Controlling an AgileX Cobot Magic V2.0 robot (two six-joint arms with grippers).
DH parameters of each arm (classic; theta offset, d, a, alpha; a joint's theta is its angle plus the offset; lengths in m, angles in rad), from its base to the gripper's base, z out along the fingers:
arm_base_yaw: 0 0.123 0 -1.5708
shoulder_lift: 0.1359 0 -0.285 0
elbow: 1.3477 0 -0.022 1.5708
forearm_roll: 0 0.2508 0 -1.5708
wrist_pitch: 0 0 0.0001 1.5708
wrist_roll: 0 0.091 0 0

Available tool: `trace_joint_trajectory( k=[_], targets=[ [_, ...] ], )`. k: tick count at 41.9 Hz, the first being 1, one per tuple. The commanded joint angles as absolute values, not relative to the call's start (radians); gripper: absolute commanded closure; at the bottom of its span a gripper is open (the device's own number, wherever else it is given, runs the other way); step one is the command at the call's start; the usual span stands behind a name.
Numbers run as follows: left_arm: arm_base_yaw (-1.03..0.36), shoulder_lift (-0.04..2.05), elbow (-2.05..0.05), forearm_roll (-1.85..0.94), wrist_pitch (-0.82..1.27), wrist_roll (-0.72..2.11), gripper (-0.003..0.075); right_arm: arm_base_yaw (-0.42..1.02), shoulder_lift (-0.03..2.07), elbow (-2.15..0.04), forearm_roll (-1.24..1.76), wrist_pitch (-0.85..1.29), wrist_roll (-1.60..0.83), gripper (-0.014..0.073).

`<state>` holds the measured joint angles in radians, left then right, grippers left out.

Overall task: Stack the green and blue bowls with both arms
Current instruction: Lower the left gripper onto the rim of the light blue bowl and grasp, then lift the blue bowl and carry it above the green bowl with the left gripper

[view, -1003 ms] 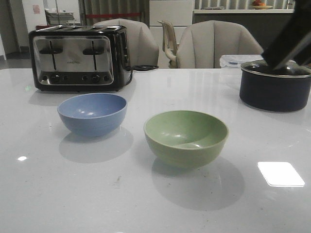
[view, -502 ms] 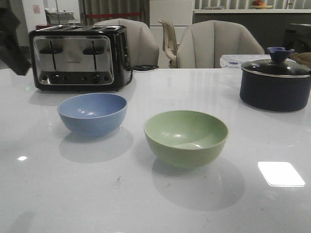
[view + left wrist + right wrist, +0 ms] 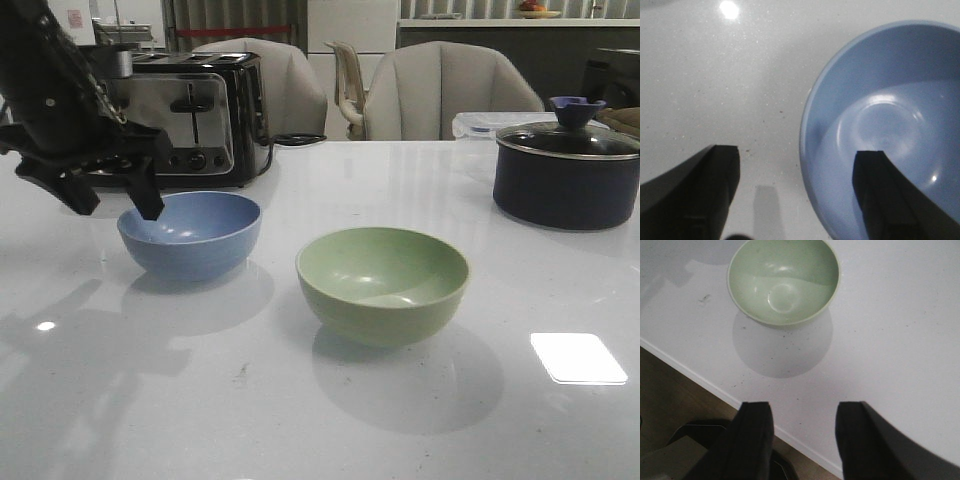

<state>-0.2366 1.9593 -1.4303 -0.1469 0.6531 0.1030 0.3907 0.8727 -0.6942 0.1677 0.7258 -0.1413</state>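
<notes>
The blue bowl [image 3: 189,234] is set in front of the toaster [image 3: 170,115], with the green bowl [image 3: 383,283] well apart to its right. Its rim is straddled by the spread left gripper [image 3: 112,197], one finger inside. The grasp is judged to be in hand; closing on the rim is called for next. The right gripper [image 3: 802,437] is held spread, away from the green bowl.

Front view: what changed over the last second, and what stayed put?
The left end effector swung in from the left edge and now straddles the blue bowl's near-left rim, open, gripping nothing. The right arm left this view earlier. Both bowls, including the green bowl, and the pot stayed put.
</notes>
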Motion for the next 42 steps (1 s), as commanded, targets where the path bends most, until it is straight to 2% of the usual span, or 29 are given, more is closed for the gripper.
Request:
trace_joint_trajectory(
  k=[1,5,16,20,33,42],
  targets=[
    [-0.244,1.949,-1.493,-0.163,0.621,0.106,0.0190,0.392,0.863,-0.720,0.168,0.673,-0.152,0.0172],
    [-0.244,1.973,-1.507,-0.178,0.621,0.106,0.0229,0.392,0.863,-0.720,0.168,0.673,-0.152,0.0172],
    [-0.244,1.980,-1.507,-0.184,0.615,0.106,0.0531,0.392,0.863,-0.720,0.168,0.673,-0.152,0.0172],
    [-0.244,1.980,-1.519,-0.184,0.639,0.106,0.0615,0.392,0.863,-0.720,0.168,0.673,-0.152,0.0172],
    [-0.253,1.870,-1.571,-0.185,0.760,0.106,0.0619,0.392,0.863,-0.720,0.168,0.673,-0.152,0.0172],
    [-0.335,1.748,-1.571,-0.187,0.762,0.106,0.0619,0.392,0.863,-0.720,0.168,0.673,-0.152,0.0172]
  ],
)
